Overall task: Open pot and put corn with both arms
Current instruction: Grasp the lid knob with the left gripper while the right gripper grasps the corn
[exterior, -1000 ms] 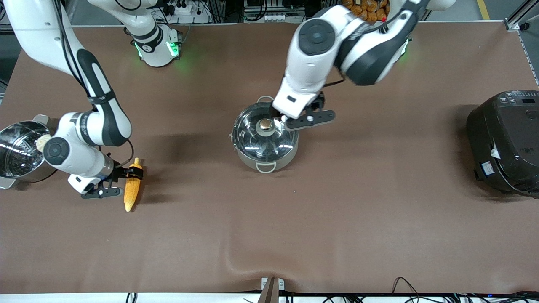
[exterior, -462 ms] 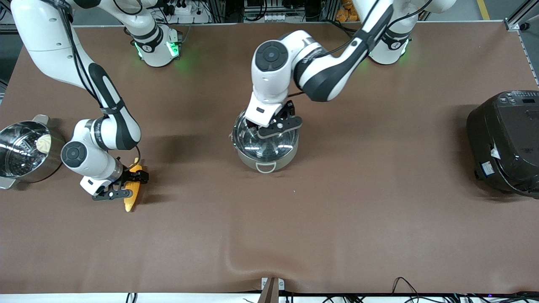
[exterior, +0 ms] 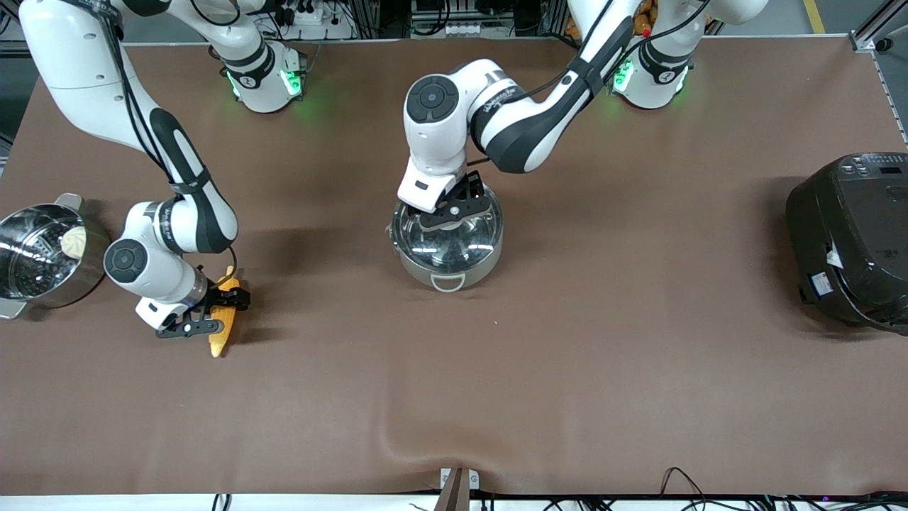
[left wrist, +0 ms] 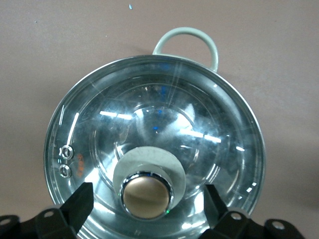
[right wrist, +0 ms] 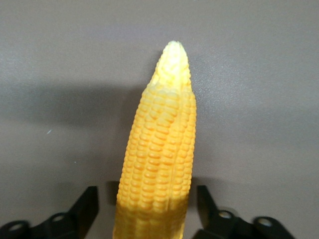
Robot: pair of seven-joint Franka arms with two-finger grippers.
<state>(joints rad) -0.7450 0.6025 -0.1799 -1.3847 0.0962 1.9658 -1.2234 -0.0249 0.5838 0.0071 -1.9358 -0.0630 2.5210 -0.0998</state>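
the brown surface carries, largest first, a black rice cooker at the left arm's end, the pot near its middle, and a steel steamer pot at the right arm's end. the pot sits with its glass lid on, one grey loop handle toward the front camera. the left pincer is low over the lid, spread wide, one finger on each side of the copper-coloured knob with a clear gap to it, so it grips nothing. the corn lies on the surface between steamer pot and pot, nearer the front camera than both, tip toward that camera. the right pincer is down at its stem half, released, its fingers flanking the cob, apart from it.
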